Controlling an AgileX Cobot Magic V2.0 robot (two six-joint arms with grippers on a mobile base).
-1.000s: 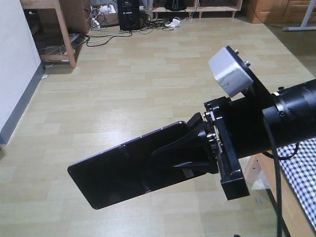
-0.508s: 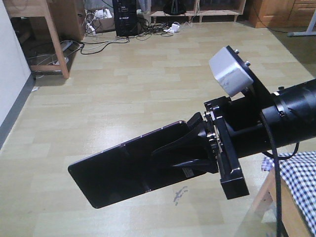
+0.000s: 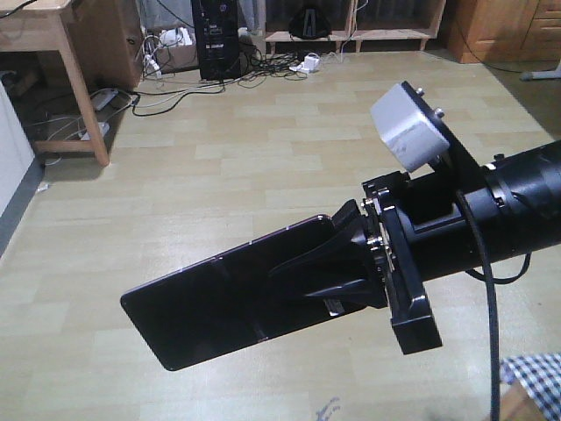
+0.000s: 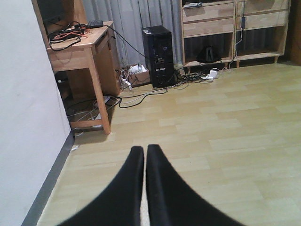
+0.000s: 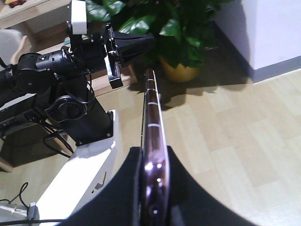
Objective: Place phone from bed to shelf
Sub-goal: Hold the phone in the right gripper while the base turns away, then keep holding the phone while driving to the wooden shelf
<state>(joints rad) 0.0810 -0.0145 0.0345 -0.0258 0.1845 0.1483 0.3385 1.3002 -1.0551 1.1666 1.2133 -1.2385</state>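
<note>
Phone place: phone (image 3: pixel 202 307) carried in the air above the floor (image 3: pixel 263 132), clear of the bed (image 3: pixel 536 379) corner at 5 o'clock of the front view, well apart from the shelf (image 4: pixel 211 26) at 12 o'clock.
Right hand (image 3: pixel 316 263): clamped on one short end of the phone, fingers (image 5: pixel 124 193) pressed on both flat faces.
Left hand (image 4: pixel 145 155): closed to a thin slit, nothing in it.
Long axis: ran 2 o'clock to 8 o'clock in the front view; free end pointed to 8 o'clock, away from the wrist; seen edge-on from the right wrist.
Handling, judged: stiff, light, glossy, so likely slippery; probably fragile if dropped on the floor; long overhang likely able to twist in an end grip.
Best hold, judged: across the flat faces, nearer the middle.
</note>
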